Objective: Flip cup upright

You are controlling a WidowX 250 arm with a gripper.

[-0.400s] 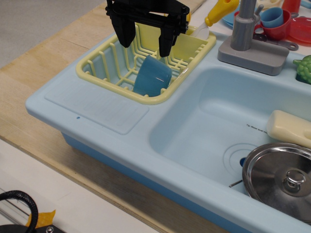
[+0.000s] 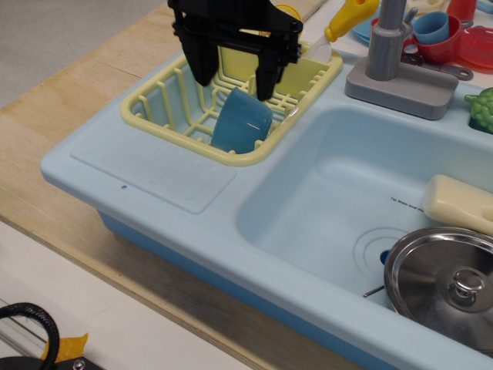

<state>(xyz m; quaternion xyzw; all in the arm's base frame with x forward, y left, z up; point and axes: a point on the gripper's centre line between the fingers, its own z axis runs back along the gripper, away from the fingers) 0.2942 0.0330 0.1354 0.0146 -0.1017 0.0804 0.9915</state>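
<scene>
The medium-blue cup (image 2: pixel 241 121) lies tipped on its side in the yellow dish rack (image 2: pixel 158 116), at the rack's near right corner. Its wider rim end points toward the front left. My black gripper (image 2: pixel 234 83) hangs open just above and behind the cup. One finger is at the cup's left, the other over its top right edge. Nothing is held.
The rack sits on the light-blue toy sink unit (image 2: pixel 154 181). A grey faucet (image 2: pixel 400 65) stands behind the basin. A steel pot lid (image 2: pixel 447 281) and a cream bottle (image 2: pixel 461 202) lie in the basin. A smaller light-blue cup (image 2: pixel 430 25) with red dishes is at the back right.
My gripper has dropped slightly lower toward the cup. The cup has not moved.
</scene>
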